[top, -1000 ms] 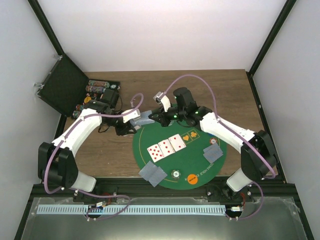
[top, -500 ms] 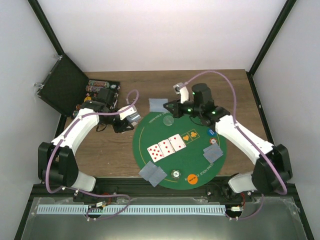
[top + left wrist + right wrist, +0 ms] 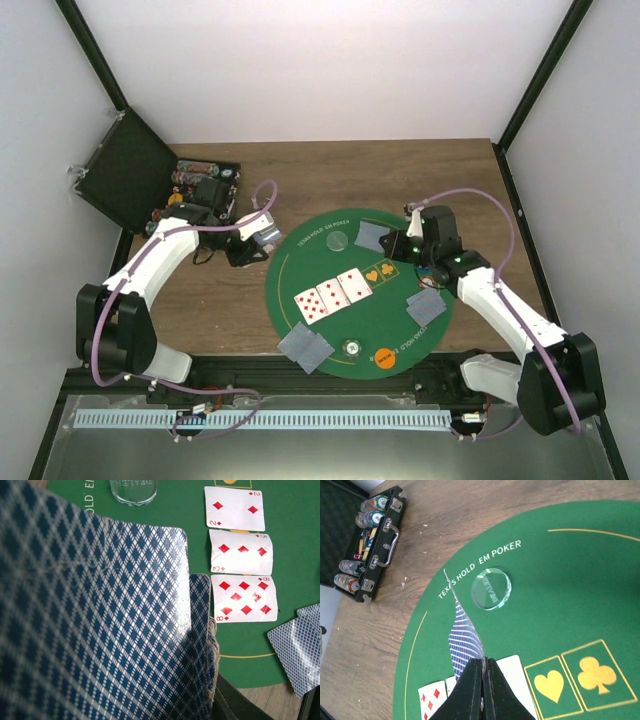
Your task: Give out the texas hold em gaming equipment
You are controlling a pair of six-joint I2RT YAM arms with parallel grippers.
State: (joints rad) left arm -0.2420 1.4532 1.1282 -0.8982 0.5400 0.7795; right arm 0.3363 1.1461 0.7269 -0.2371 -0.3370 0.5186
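1. White-walled booth, brown wooden table [image 3: 400, 170], and a round green mat [image 3: 300, 255] laid toward the arms' side. An open chip case [image 3: 370, 545] sits at the far left, with chips racked inside.
2. Your left gripper [image 3: 252, 243] is clamped on the deck [image 3: 100, 630], just off the mat's left rim. Its wrist view is about half blue diamond backs. My guess is it's acting as the card holder, so the other arm has something steady to pull from.
3. Your right gripper [image 3: 481, 666] has its jaws pinched together on a single card [image 3: 465, 640], held by one edge over the far right of the mat, near the clear dealer button [image 3: 491, 588]. An edge pinch makes sense if the card is going to be laid flat. I can't tell whether its free edge touches the felt.
4. Already out:
   - three face-up cards [image 3: 240, 560] in a row mid-mat, all diamonds
   - a face-down hand [image 3: 305, 347] at the near-left rim
   - a second hand [image 3: 425, 305] on the right
   - an orange token [image 3: 384, 357] at the near rim
5. The deal looks roughly midway to me. The heart box next to the face-up cards has nothing yet, so that's probably where this card goes.
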